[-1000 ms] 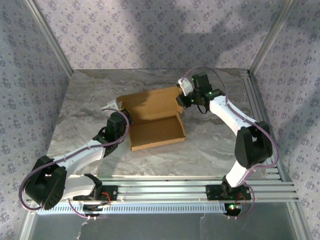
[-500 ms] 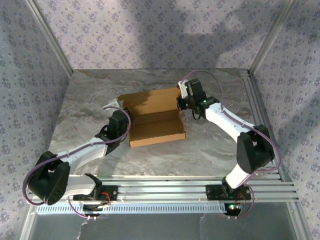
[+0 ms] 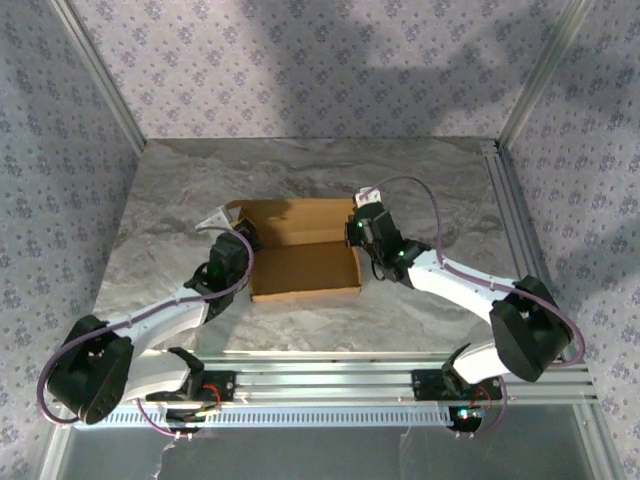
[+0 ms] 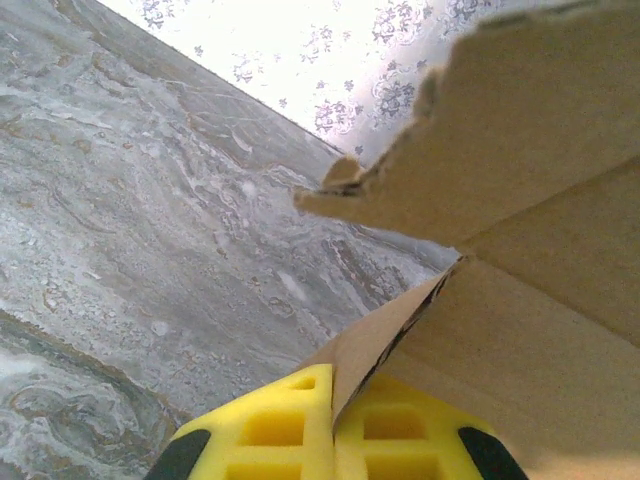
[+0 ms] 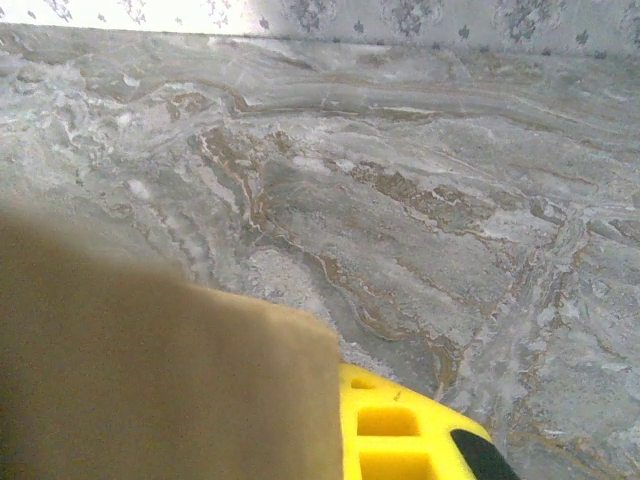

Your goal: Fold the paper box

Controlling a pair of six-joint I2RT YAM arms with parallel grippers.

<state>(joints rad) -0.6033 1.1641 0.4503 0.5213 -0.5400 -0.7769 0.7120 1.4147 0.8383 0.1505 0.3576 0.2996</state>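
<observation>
Your left fingers [image 3: 238,237] and right fingers [image 3: 357,232] are both pinched shut on opposite side walls of the box [image 3: 305,268]. Uneven pulling could tear a crease or slip a wall free.

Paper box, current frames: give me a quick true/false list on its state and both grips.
1. The left gripper clamps a wall of the paper box between its yellow fingers. True.
2. The paper box lies as a flat cut-out. False: its walls are raised into a shallow tray.
3. The right gripper is at the box's right end. True.
4. The table is bare wood. False: its surface is grey and marbled.
5. The right gripper is wide open. False: it is shut on cardboard.
</observation>
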